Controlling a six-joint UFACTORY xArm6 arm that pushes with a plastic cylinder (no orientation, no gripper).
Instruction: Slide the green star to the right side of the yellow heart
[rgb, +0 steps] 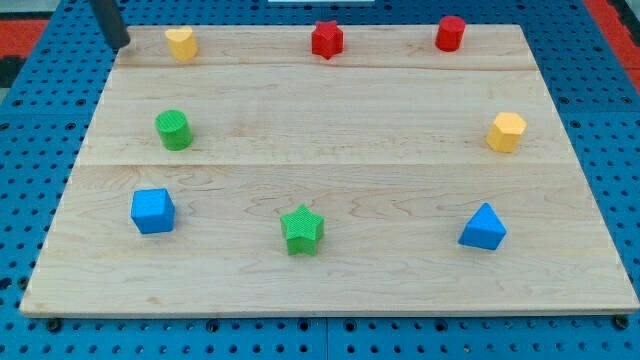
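Observation:
The green star lies near the view's bottom centre of the wooden board. The yellow heart sits at the view's top left, close to the board's top edge. My tip is at the top left corner of the board, just left of the yellow heart and far from the green star.
A green cylinder stands at the left, a blue cube below it. A red star and a red cylinder sit along the top edge. A yellow hexagon block is at the right, a blue triangle at the lower right.

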